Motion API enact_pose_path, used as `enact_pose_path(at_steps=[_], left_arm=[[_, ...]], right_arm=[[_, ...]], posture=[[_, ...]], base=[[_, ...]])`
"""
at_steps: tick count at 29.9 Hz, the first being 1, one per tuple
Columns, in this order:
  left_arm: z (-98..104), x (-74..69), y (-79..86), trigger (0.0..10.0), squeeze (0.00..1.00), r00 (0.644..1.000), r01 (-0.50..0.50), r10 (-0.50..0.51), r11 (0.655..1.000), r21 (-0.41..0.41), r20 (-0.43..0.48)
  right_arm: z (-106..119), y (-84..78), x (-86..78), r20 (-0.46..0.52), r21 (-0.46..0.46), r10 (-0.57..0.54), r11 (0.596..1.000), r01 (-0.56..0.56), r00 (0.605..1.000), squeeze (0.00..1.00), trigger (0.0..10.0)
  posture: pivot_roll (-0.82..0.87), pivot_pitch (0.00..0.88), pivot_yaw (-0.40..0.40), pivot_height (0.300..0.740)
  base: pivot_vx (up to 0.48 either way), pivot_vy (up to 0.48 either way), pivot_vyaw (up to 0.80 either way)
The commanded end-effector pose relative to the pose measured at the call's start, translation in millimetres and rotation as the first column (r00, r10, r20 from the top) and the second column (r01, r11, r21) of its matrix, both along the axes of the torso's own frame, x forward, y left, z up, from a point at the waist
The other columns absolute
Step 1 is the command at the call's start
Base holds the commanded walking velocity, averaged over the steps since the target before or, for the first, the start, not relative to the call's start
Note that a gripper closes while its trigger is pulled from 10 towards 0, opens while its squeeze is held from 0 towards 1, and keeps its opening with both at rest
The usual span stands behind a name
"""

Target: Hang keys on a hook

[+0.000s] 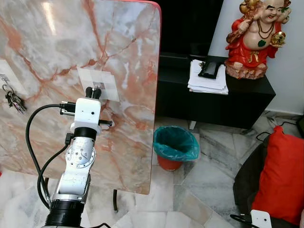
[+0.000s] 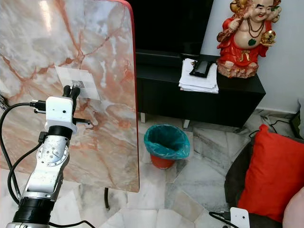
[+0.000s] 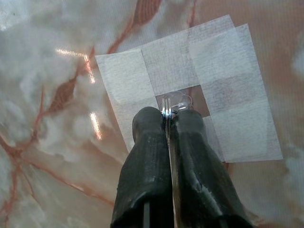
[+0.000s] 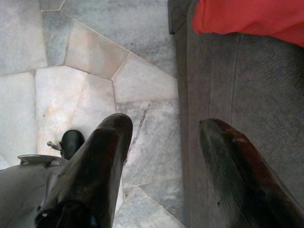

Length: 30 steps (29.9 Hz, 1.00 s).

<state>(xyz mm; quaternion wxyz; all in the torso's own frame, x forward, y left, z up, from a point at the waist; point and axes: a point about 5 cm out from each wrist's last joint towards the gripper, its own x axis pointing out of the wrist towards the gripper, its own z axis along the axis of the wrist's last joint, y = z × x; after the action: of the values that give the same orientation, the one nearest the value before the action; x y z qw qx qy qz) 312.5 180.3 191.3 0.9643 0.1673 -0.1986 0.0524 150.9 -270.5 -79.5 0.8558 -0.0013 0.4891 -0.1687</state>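
While our left gripper pinches a thin metal ring, seemingly the key ring, right against the clear hook on the taped white patch of the marble panel, we judge hanging nearly done, with release left.
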Motion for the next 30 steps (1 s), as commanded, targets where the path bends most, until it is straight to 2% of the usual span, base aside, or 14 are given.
enact_pose_path(at_steps=[1, 30], left_arm=[[-2.1, 0.9, -0.6, 10.0, 0.0, 1.0, 0.005, -0.005, 1.0, 0.022, -0.02], [-24.8, -8.3, -4.6, 10.0, 0.0, 0.991, 0.045, -0.039, 0.998, 0.047, -0.126]], right_arm=[[1.0, -6.8, -3.6, -0.004, -0.012, -0.009, 1.0, 0.009, 1.0, 0.0, 10.0], [0.5, -7.1, -5.3, -0.008, -0.01, -0.007, 1.0, 0.007, 1.0, 0.0, 10.0]], posture=[[0.05, 0.055, -0.057, 0.74], [0.05, 0.056, -0.056, 0.74]], base=[[0.0, 0.0, 0.0], [0.0, 0.0, 0.0]])
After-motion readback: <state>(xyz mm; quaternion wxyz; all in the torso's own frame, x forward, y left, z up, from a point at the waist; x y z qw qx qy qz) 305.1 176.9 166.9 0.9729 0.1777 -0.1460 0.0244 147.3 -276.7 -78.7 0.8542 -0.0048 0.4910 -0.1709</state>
